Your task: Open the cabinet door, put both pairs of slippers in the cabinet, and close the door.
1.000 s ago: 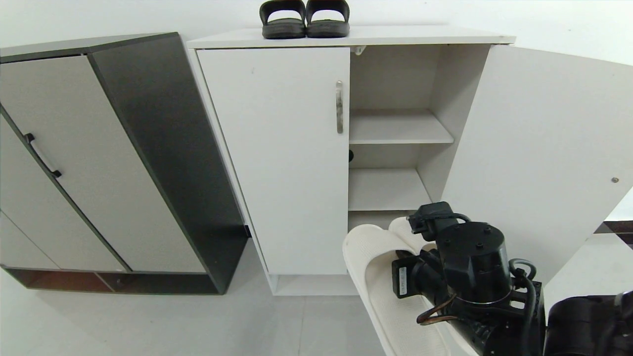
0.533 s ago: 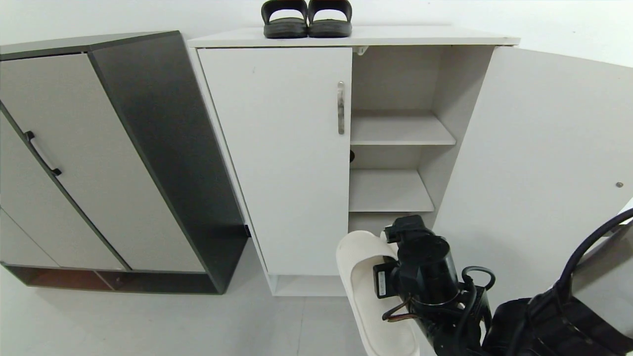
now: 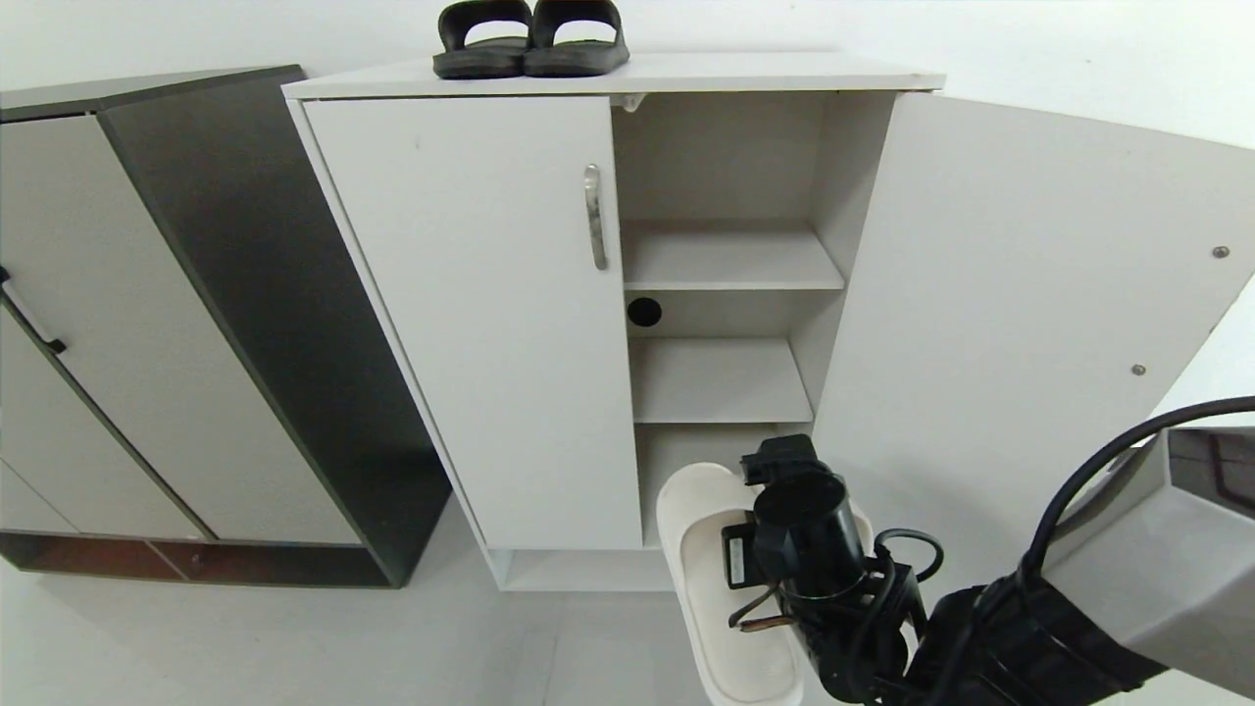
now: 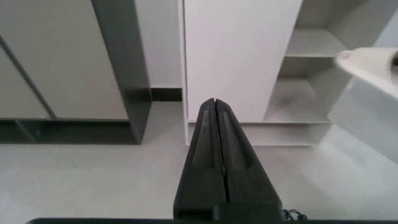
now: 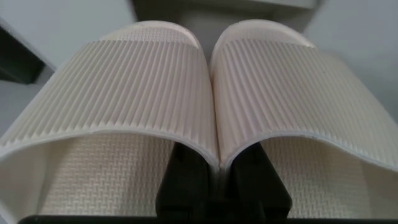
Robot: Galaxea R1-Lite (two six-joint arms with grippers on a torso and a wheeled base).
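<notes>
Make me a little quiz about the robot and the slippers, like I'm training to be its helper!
1. True or false: the black slippers are already inside the white cabinet.
2. What is the right pincer shut on? A) the door handle B) the white slippers C) nothing
3. Fill in the blank: the cabinet's right door is ____.

Key:
1. False. They sit on top of the cabinet.
2. B.
3. Open. The left door is closed.
</notes>
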